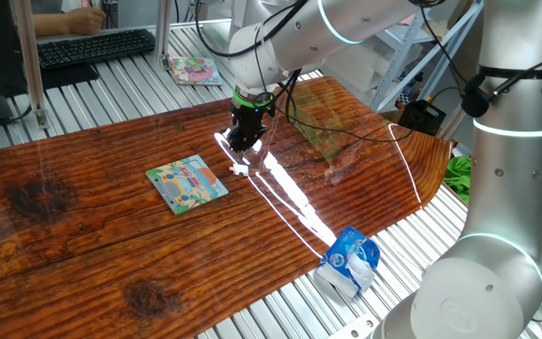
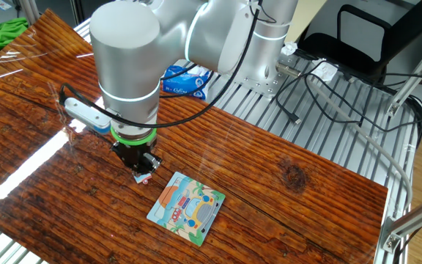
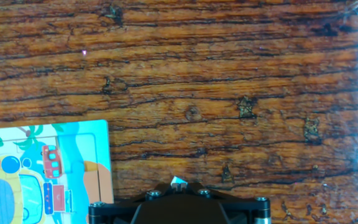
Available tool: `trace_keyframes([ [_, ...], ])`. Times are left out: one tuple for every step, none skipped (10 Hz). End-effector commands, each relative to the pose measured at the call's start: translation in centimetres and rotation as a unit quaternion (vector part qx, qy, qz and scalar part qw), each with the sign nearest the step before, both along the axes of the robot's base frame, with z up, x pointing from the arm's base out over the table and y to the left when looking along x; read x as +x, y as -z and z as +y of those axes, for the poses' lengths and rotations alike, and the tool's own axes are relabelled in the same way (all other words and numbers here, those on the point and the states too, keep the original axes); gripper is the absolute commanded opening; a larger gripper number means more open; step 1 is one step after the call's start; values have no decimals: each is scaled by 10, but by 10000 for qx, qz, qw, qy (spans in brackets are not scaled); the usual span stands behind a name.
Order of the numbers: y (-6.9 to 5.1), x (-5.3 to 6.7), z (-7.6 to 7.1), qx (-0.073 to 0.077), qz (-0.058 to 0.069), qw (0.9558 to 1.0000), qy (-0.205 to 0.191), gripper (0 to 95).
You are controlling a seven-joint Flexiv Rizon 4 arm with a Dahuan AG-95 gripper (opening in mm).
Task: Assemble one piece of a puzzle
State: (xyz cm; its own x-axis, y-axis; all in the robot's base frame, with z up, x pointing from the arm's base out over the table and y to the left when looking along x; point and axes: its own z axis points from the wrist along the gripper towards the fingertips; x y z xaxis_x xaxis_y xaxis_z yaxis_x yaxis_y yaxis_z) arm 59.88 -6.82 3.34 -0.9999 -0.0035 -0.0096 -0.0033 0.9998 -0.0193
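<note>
The puzzle (image 1: pixel 187 183) is a flat square board with a teal border and a cartoon picture, lying on the wooden table. It also shows in the other fixed view (image 2: pixel 187 207) and at the lower left of the hand view (image 3: pixel 42 177). My gripper (image 1: pixel 243 146) points straight down, just right of the puzzle and slightly above the wood. Its jaws are shut on the piece (image 3: pixel 179 182), a tiny whitish chip pinched between the fingertips. The piece also shows under the gripper (image 2: pixel 142 174) in the other fixed view (image 2: pixel 144 179). Most of the piece shows below the fingers.
A blue and white packet (image 1: pixel 349 262) lies at the table's near right edge. A pinkish picture booklet (image 1: pixel 194 70) and a keyboard (image 1: pixel 92 47) lie beyond the far edge. A bright glare strip (image 1: pixel 290 202) crosses the wood. Green cloth (image 2: pixel 2 37) lies off one end.
</note>
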Motion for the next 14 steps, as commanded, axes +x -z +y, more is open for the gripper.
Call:
trace_keyframes([
  [-1, -1, 0, 106, 0, 9999, 20, 0],
  [-1, -1, 0, 113, 8, 9999, 15, 0],
  [-1, -1, 0, 109, 41, 9999, 24, 0],
  [-1, -1, 0, 111, 53, 9999, -24, 0],
  [-1, -1, 0, 121, 74, 9999, -65, 0],
  [-1, -1, 0, 148, 77, 9997, -155, 0],
  [-1, -1, 0, 174, 76, 9995, -245, 0],
  [-1, -1, 0, 180, 101, 9992, -341, 0],
  [-1, -1, 0, 208, 124, 9990, -385, 0],
  [-1, -1, 0, 236, 132, 9988, -409, 0],
  [-1, -1, 0, 234, 131, 9988, -419, 0],
  [-1, -1, 0, 235, 140, 9988, -400, 0],
  [-1, -1, 0, 243, 177, 9986, -425, 0],
  [-1, -1, 0, 252, 194, 9982, -503, 0],
])
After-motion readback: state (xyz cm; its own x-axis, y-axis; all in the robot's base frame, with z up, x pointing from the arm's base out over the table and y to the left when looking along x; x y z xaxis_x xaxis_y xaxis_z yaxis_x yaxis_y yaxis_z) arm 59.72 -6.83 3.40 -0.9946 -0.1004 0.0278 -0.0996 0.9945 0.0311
